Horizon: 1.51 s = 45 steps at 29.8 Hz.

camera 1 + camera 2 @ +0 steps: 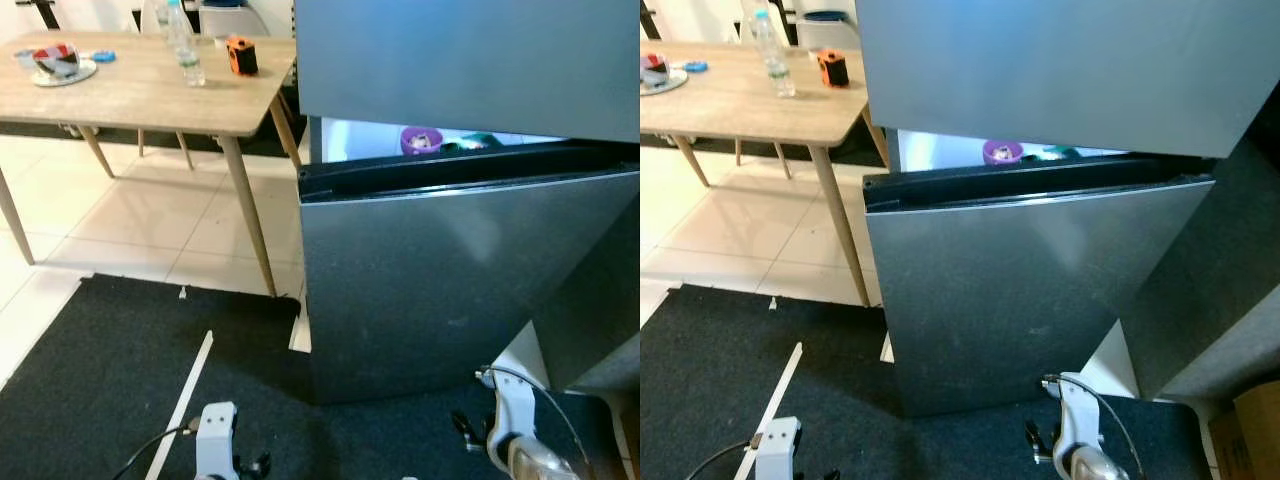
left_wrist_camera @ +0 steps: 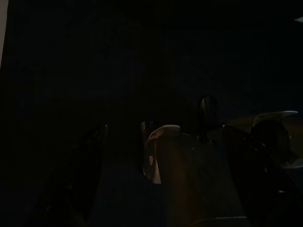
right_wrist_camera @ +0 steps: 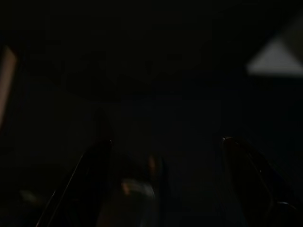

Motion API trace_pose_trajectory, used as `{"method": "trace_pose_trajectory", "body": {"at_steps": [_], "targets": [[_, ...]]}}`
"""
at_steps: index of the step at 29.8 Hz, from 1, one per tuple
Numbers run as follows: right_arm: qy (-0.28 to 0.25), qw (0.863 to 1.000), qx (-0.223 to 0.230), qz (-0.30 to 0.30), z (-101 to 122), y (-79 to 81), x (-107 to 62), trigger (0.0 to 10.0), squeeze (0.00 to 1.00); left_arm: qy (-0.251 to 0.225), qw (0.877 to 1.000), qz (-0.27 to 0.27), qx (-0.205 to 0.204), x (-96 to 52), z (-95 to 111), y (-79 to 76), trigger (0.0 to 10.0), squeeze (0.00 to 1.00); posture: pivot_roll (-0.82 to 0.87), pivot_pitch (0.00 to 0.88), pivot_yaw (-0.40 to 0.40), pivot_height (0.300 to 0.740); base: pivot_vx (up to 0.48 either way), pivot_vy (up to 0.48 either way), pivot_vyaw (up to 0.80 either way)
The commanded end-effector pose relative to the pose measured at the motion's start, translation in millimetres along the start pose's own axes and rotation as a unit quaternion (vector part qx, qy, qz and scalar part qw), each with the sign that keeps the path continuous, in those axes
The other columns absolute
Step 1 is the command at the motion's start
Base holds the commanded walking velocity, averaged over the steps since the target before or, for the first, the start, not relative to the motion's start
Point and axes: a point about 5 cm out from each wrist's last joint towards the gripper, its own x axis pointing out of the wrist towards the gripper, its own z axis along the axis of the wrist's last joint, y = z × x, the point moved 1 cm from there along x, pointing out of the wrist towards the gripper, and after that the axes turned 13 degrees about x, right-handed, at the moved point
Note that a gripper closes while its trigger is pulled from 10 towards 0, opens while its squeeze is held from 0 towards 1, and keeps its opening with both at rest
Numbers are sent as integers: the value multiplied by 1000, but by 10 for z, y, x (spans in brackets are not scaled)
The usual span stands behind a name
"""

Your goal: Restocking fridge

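- The fridge (image 1: 450, 300) fills the middle of our view: its lower door (image 1: 1020, 290) stands ajar, swung out toward us, and lit shelf space shows through the gap above its top edge.
- Inside that gap we see a purple bowl (image 1: 421, 140) on the shelf, with something green just beside it; we cannot tell what else is stocked.
- The wooden table (image 1: 140, 100) stands to our left, close beside the fridge, over pale tiles; a black mat (image 1: 120, 380) lies under us.
- On the table a clear water bottle (image 1: 183, 45) stands upright, an orange and black object (image 1: 240, 55) sits near it, and a plate (image 1: 62, 68) with something red and dark rests toward the far left end.
- Both arms hang low, the right one moving: the left gripper (image 2: 123, 156) and the right gripper (image 3: 161, 165) each show two dark fingers set apart over shadow, holding nothing that we can make out.
- This scene fits either goods waiting on the table to go in, or a stocked fridge with the door left to shut; we cannot settle which.
- Whichever it is, we judge the door matters most: we keep clear of its swing, approach squarely, and grip any bottle low and upright so it does not tip.
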Motion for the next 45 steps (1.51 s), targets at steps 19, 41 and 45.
{"method": "trace_pose_trajectory", "body": {"at_steps": [19, 41, 45], "targets": [[-263, 942, -116, 173, 1887, 994, 65, 10000, 0, 12, 1000, 0, -3, -24, -132, -57, 10000, 0, -7, 73, -15, 740, 0, 0, 0], [-322, 924, -138, 152, 2394, 1327, -35, 10000, 0, 12, 1000, 4, -3, -88, -230, 7, 10000, 0, 19, 114, -22, 740, 0, 0, 0], [-276, 942, -140, 130, 2135, 1153, 68, 10000, 0, 11, 1000, 3, -1, -80, -216, 2, 10000, 0, 12, 109, -21, 740, 0, 0, 0]]}}
